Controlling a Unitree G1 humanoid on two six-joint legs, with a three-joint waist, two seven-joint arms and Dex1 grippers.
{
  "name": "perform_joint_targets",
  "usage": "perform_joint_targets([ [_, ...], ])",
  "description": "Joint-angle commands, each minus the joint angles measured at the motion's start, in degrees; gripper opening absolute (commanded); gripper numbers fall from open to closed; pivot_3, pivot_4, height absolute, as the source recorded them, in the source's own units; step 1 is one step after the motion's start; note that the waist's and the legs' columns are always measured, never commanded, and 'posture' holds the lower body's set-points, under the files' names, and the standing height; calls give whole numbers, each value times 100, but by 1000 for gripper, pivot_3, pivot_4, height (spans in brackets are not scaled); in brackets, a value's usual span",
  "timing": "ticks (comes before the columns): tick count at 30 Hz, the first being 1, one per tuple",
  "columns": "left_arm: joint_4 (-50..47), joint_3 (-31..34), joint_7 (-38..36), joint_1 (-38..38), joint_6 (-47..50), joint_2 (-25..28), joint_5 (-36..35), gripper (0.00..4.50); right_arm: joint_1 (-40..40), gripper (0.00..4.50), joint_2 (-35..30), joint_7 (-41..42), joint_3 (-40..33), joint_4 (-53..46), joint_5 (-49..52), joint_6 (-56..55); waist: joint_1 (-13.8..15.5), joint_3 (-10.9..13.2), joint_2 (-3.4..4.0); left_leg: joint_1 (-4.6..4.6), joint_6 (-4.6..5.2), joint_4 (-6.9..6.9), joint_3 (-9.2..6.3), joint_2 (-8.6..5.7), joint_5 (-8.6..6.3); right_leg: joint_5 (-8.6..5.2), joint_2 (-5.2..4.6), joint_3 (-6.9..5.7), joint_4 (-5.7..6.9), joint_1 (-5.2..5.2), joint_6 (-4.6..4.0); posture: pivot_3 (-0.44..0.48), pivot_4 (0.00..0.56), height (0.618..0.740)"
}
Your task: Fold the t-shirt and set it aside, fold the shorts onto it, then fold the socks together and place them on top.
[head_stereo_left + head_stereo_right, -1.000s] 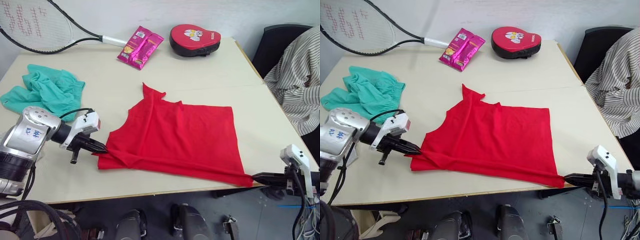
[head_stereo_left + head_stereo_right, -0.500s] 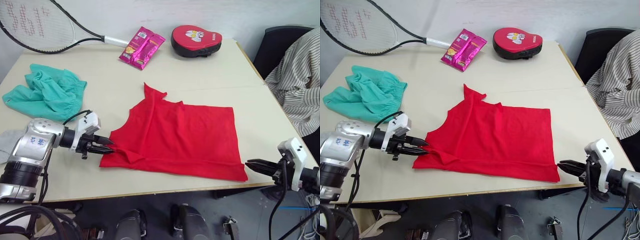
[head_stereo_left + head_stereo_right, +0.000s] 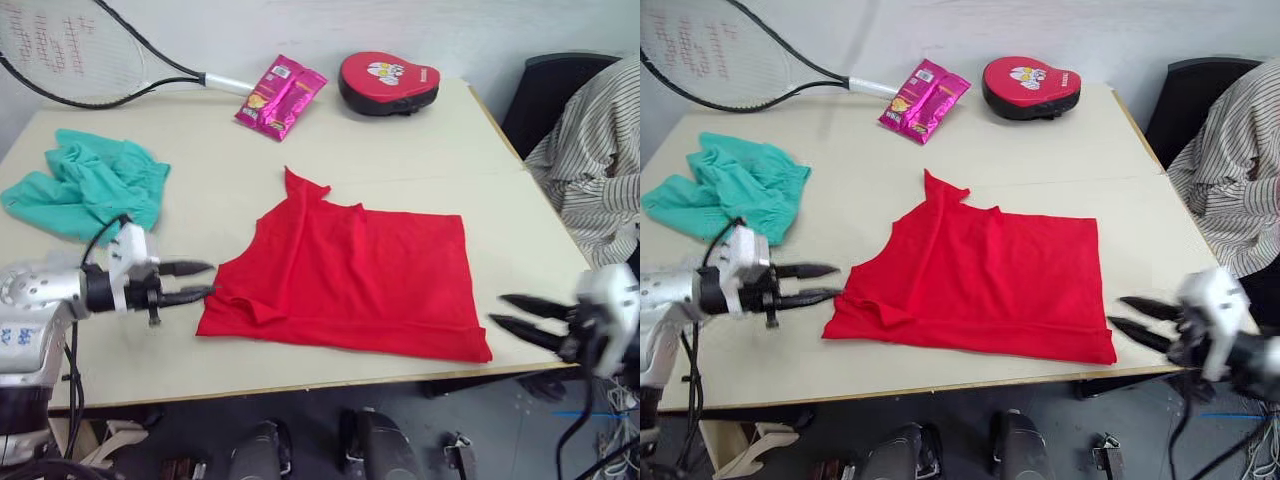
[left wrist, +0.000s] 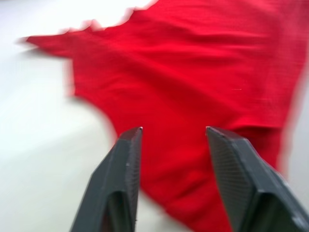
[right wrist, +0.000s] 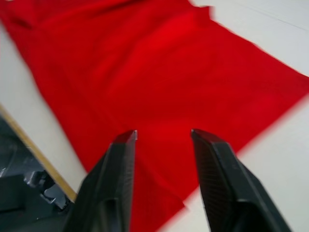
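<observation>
The red t-shirt [image 3: 350, 275] lies flat in the middle of the table, folded to a rough square with one sleeve sticking up at its far left. My left gripper [image 3: 202, 281] is open just off the shirt's left edge, holding nothing. Beyond the near right corner of the shirt, my right gripper [image 3: 505, 310] is open and empty too. The teal-green shorts [image 3: 88, 181] sit crumpled at the left side of the table. The socks are out of view.
A tennis racket [image 3: 75, 50] lies at the far left, a pink snack packet [image 3: 278, 93] and a red oval pad [image 3: 386, 82] at the back. A striped garment [image 3: 595, 160] hangs over a black chair [image 3: 556, 80] to the right.
Both grippers have let go of the t-shirt and opened. The left one has drawn back to the left and the right one back off the near right corner. The shirt now lies flat.
</observation>
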Motion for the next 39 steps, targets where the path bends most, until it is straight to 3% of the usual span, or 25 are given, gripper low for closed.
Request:
perform_joint_targets([
  [1,-435,-460,-161,241,-627,-153,205,627,-105,409,285,80,768,-3,-606,-1162,18,-1,6,-2,-2,2,2,-2,-1,-1,0,1,1,-3,1,0,150,740],
  [2,-403,-583,-68,236,-825,-271,325,298,-93,41,361,140,1002,164,-824,-1493,40,-1,5,-3,-2,2,5,-4,-1,-1,0,3,2,-6,1,0,150,740],
  [3,-409,-712,21,239,-861,-376,382,18,-95,0,407,163,1254,384,-1098,-1844,62,-2,3,-3,-1,6,2,-4,-1,-1,0,1,1,-3,1,0,150,740],
  [8,50,-1364,186,66,-1421,-742,949,18,-329,0,649,-34,1950,1647,-2087,-3391,46,-12,-8,-4,34,6,2,-3,-6,8,1,-4,-39,14,-1,0,150,740],
  [12,870,-1662,712,-527,-1683,-1014,1618,18,-242,0,612,38,2130,2161,-2222,-3783,41,-15,-5,-8,43,13,1,-3,-1,14,-1,-5,-36,12,0,0,150,740],
  [24,1628,-1203,1684,-1150,-1053,-1319,1513,18,443,0,576,-601,801,2804,-1597,-3789,44,-21,-10,-1,52,12,-5,-2,14,18,-3,-9,-23,16,5,0,150,740],
  [33,936,68,1533,-473,-695,-893,500,18,1060,0,447,-723,-225,2027,-754,-2886,22,-21,-10,0,33,0,-10,2,2,12,-2,-10,-16,9,-6,0,150,740],
  [35,515,386,1118,-216,-410,-670,-63,186,1186,360,223,-413,-240,1722,-636,-2748,10,-20,-9,0,28,-1,-13,4,-1,9,-2,-12,-11,7,-11,0,150,740],
  [39,105,213,390,574,-1346,-65,454,1179,1235,1541,-147,-15,7,1419,-946,-2945,28,-31,9,7,33,-8,-9,4,-8,5,0,-13,-32,16,-17,0,150,740],
])
